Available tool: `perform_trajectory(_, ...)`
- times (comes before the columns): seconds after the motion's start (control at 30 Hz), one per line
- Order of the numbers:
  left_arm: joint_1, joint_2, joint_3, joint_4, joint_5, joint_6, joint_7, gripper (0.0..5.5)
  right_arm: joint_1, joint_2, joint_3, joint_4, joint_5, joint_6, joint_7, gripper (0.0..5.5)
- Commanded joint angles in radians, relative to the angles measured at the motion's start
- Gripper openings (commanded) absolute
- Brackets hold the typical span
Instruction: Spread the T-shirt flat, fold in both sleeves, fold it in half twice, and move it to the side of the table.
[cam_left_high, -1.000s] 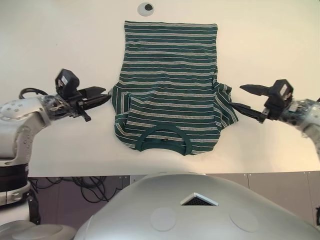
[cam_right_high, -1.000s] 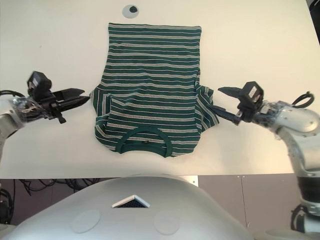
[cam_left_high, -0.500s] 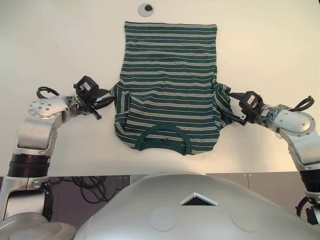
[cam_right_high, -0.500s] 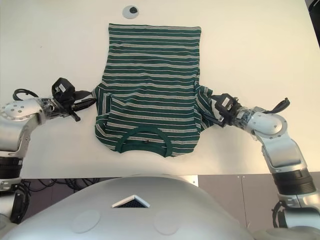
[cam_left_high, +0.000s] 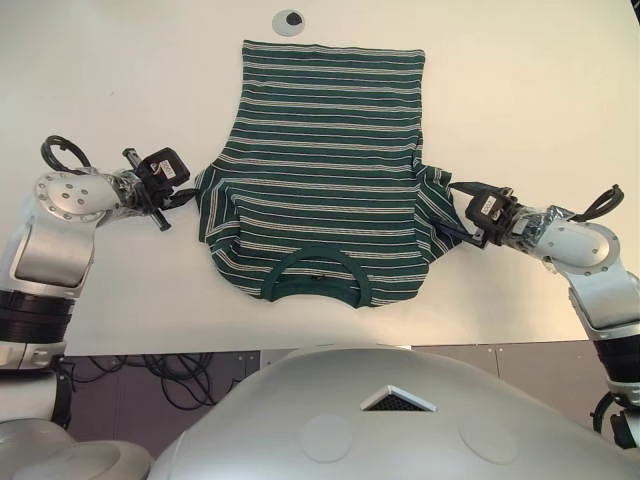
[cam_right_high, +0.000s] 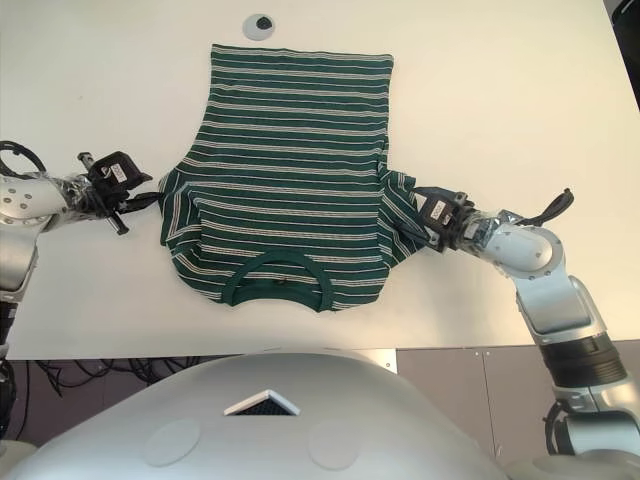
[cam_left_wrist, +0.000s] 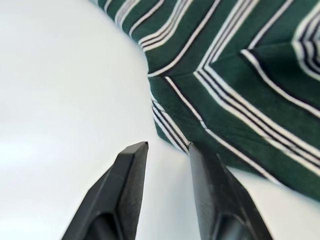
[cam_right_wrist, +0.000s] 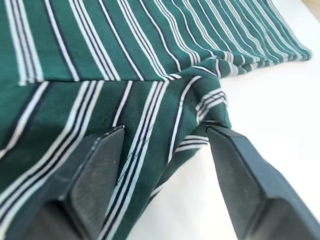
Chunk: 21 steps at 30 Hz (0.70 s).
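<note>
Your left gripper (cam_left_wrist: 167, 146) sits at the hem of the left sleeve (cam_left_high: 212, 190), fingers a narrow gap apart with bare table (cam_left_high: 540, 90) between them. Your right gripper (cam_right_wrist: 167, 131) is spread wide over the bunched right sleeve (cam_left_high: 436, 192). The green striped T-shirt (cam_left_high: 325, 160) lies mid-table, collar nearest you.

T-shirt (cam_left_high: 325, 170) lies on table (cam_left_high: 540, 90), collar toward the near side, hem toward the far side. Small round disc (cam_left_high: 291, 19) sits just behind the hem. Left gripper (cam_left_high: 187, 196) at left sleeve's edge; right gripper (cam_left_high: 450, 208) astride right sleeve.
</note>
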Motion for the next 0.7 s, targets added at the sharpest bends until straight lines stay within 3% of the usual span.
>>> perform_trajectory(0.03,-0.020,-0.007,-0.015,0.063,0.054,-0.014,0.025,1.47,0.052,-0.025,0.039,0.117,-0.103,0.061,0.001,2.99)
perform_trajectory(0.37,-0.046,-0.031,-0.012,0.062,0.033,-0.027,-0.035,1.47,-0.064,-0.024,0.006,0.246,-0.137,-0.033,-0.001,2.99)
perform_trajectory(0.47,-0.058,-0.024,-0.005,0.054,0.016,-0.019,-0.081,1.47,-0.028,-0.050,-0.053,0.166,0.001,0.024,0.119,2.99)
perform_trajectory(0.7,-0.090,-0.089,0.185,-0.015,-0.275,0.090,-0.174,1.47,-0.110,-0.015,-0.242,-0.012,0.263,0.220,0.180,2.99)
